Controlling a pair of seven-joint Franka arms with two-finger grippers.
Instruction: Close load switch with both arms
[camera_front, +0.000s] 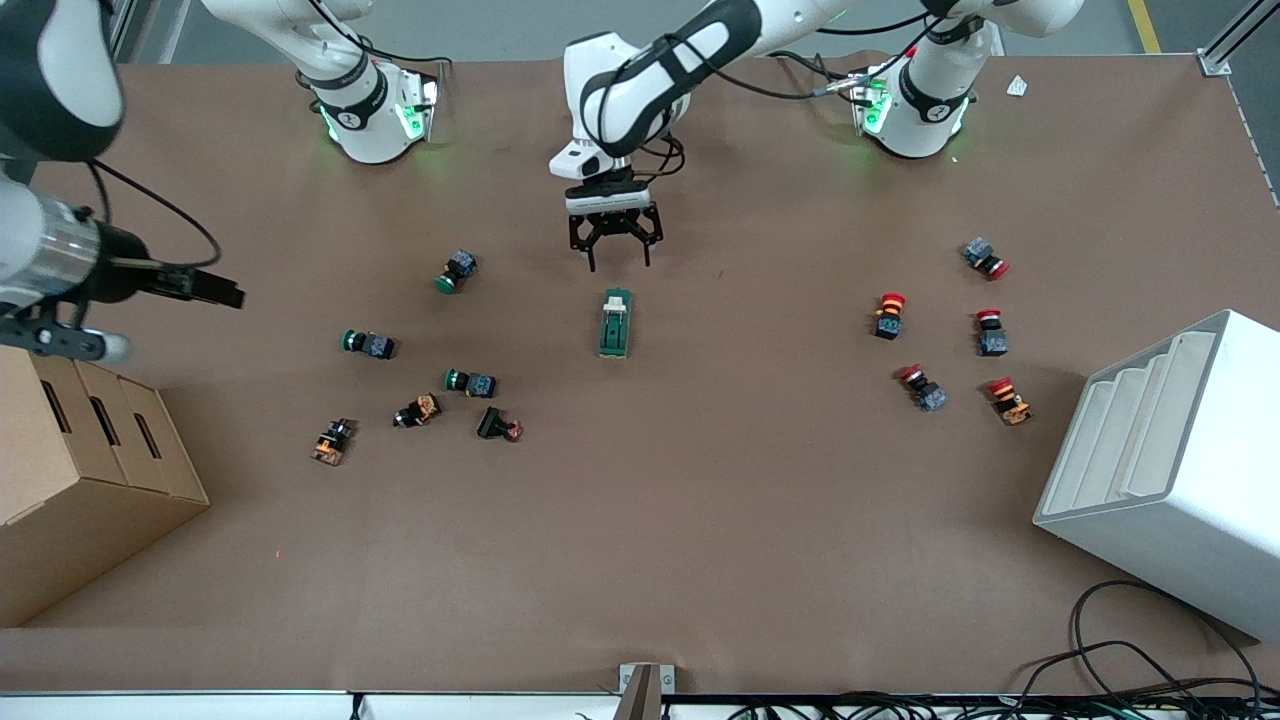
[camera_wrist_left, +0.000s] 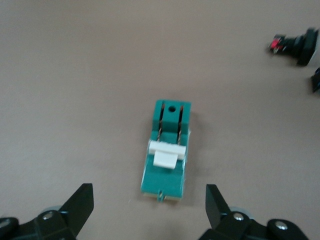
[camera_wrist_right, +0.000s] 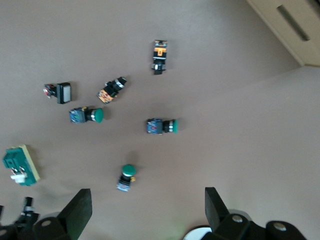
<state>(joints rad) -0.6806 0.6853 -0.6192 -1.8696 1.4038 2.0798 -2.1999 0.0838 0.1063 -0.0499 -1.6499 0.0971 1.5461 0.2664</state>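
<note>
Lying flat — green load switch (camera_front: 615, 323), white lever tab.

Open right claw (camera_wrist_right: 145, 212) above push buttons (camera_wrist_right: 161, 125)

Robotics lab or industrial test bench: two white arms bolted to a brown-covered table (camera_front: 700, 560), aluminium frame corner (camera_front: 1215, 62), loose cables (camera_front: 1150, 670) at the edge. Push buttons (camera_front: 470, 381) and red mushroom buttons (camera_front: 990, 331) scattered about, cardboard box (camera_front: 70, 480), white slotted bin (camera_front: 1170, 470).
</note>
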